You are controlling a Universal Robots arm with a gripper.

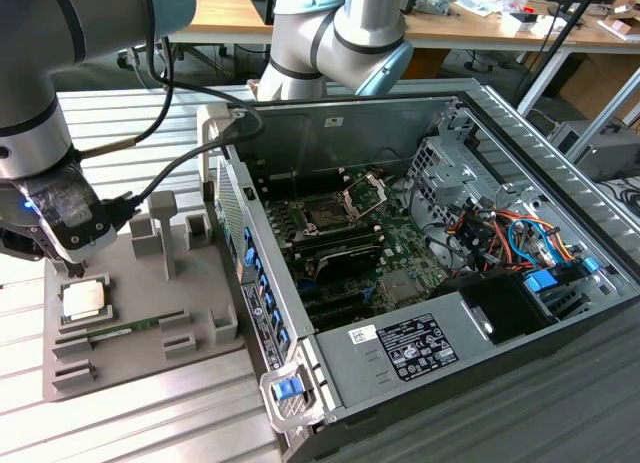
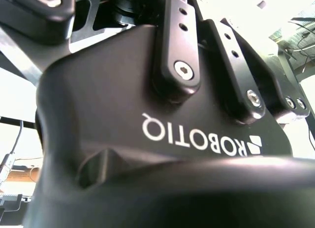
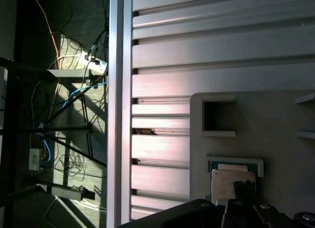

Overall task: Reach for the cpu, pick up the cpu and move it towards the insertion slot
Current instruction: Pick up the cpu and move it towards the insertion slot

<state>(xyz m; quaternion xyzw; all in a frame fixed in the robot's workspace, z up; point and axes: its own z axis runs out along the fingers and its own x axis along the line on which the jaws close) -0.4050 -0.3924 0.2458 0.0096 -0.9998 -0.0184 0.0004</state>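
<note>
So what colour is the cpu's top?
Pale silvery-beige; the cpu shows best in the exterior view.

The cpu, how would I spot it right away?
Find the grey tray at the exterior view's left of the open computer case. Near its left edge in that view lies the cpu, a small flat silvery-beige square, unlike the long thin green memory stick beside it.
</note>
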